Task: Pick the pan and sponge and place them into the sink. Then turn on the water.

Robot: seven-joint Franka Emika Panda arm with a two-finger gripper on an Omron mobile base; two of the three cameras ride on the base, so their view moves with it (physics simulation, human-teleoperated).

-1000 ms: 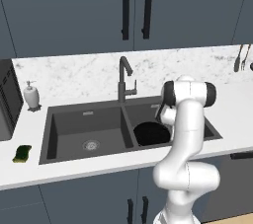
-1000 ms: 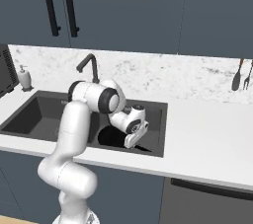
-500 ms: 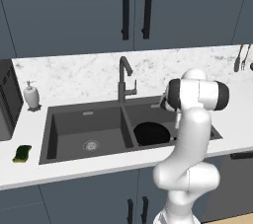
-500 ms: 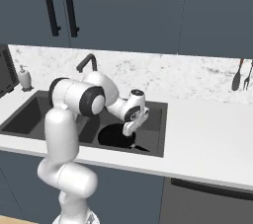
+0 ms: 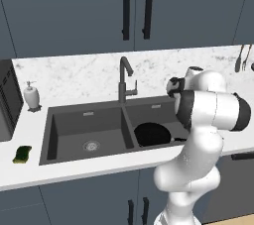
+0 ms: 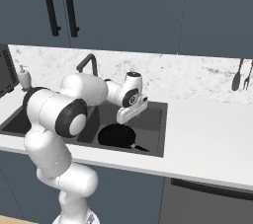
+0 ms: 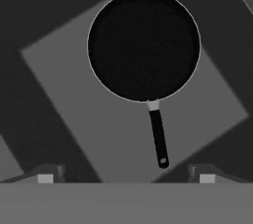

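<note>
Lying flat in the sink's [image 5: 59, 120] right basin, the pan [image 5: 153, 134]

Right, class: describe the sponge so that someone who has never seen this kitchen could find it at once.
Start at the dark double-basin sink set in the white counter. Go past its left rim to the counter's front edge: the sponge lies there, small, yellow with a dark green side. The white soap dispenser stands further back by the wall.
</note>
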